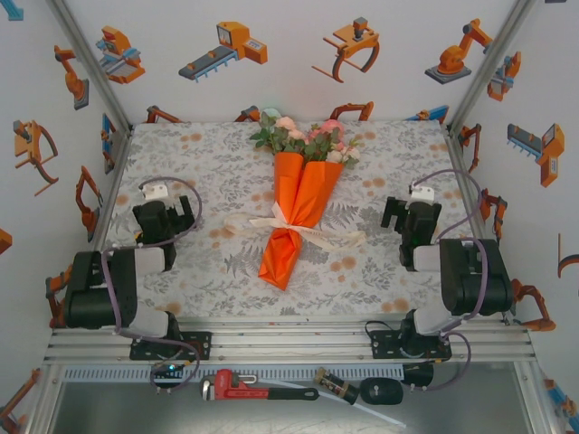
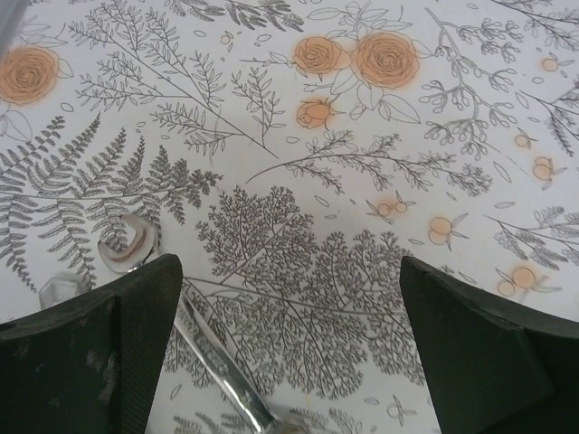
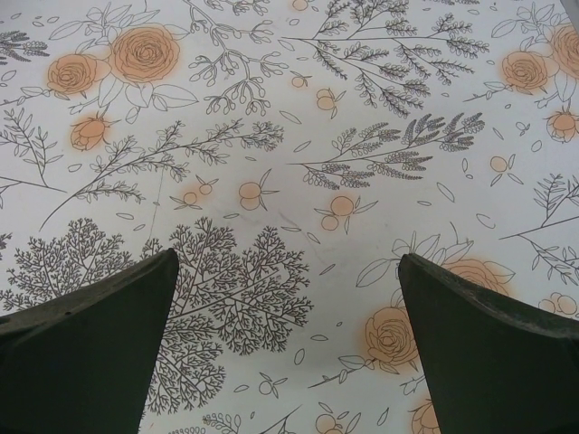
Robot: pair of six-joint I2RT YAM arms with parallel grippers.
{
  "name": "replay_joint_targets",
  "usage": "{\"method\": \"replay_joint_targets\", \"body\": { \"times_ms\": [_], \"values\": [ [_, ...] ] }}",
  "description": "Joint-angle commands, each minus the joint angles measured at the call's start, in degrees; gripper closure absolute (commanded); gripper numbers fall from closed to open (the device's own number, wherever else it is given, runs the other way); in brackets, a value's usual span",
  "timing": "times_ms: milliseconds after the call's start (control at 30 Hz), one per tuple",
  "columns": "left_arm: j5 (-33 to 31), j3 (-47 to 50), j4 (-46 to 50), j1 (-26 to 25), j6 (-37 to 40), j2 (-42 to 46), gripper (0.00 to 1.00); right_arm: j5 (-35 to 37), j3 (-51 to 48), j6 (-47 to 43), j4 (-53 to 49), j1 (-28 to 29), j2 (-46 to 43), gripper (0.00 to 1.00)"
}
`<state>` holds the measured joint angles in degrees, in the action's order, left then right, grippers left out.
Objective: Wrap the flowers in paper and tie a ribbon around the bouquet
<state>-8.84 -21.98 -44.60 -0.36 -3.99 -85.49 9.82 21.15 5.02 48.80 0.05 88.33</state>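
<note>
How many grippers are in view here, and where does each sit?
2. The left gripper is open, left of the bouquet; the right gripper is open, right of it. Neither touches it.

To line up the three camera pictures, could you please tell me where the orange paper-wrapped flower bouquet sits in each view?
Top external: the orange paper-cone bouquet of pink and cream blooms lies mid-table, blooms toward the far wall, cream ribbon tied round its middle.
Left wrist: the open left claw hangs over the grey and orange floral tablecloth.
Right wrist: the open right claw hangs over that tablecloth.
Shared landmark: its orange rose print.
</note>
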Motion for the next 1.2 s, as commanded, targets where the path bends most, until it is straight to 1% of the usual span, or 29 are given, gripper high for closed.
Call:
{"method": "replay_joint_targets", "body": {
  "times_ms": [0,33,67,100,167,200,300,367,433,767,833,900,1167],
  "values": [
    [5.79,0.50,-7.30,0.80,-0.46,-3.15,0.03,-0.20,0.10,-0.61,2.95,-0.45,0.17,0.01],
    [6.14,-0.44,-3.92,0.81,-0.21,-2.35,0.03,-0.24,0.10,-0.56,2.97,-0.49,0.17,0.01],
    [6.05,-0.86,-3.68,0.59,0.03,-2.55,0.03,-0.26,0.12,-0.59,2.97,-0.47,0.17,0.01],
    [5.80,-0.63,-5.50,0.37,0.41,-3.26,0.03,-0.24,0.08,-0.58,2.95,-0.46,0.17,0.01],
    [5.67,-0.78,-4.02,0.36,0.24,-2.69,0.03,-0.24,0.12,-0.55,2.96,-0.47,0.16,0.01],
    [5.86,-0.58,-4.83,0.54,-0.05,-2.91,0.03,-0.24,0.06,-0.55,2.91,-0.48,0.13,0.01],
    [3.67,0.18,-5.94,0.56,-0.89,-2.75,0.03,-0.24,0.10,-0.57,2.93,-0.49,0.17,0.01],
    [1.97,0.09,-6.07,-0.32,-0.29,-2.80,0.03,-0.24,0.12,-0.60,2.97,-0.49,0.16,0.01],
    [1.20,-1.12,-3.76,-1.27,0.92,-2.93,0.03,-0.24,0.09,-0.55,2.95,-0.47,0.13,0.01],
    [1.85,-1.18,-3.79,-1.57,1.44,-2.88,0.03,-0.16,0.07,-0.62,2.96,-0.49,0.17,0.01],
    [1.88,-1.21,-3.75,-1.55,1.40,-2.92,0.03,-0.61,0.43,-0.52,2.60,-0.47,0.25,0.01],
    [1.88,-1.19,-3.77,-1.57,1.43,-2.92,0.03,-3.70,0.99,0.33,1.45,-1.99,0.18,0.01],
    [1.83,-1.13,-3.74,-1.57,1.44,-2.92,0.03,-3.76,0.56,0.08,1.90,-2.02,0.17,0.01]
  ]
}}
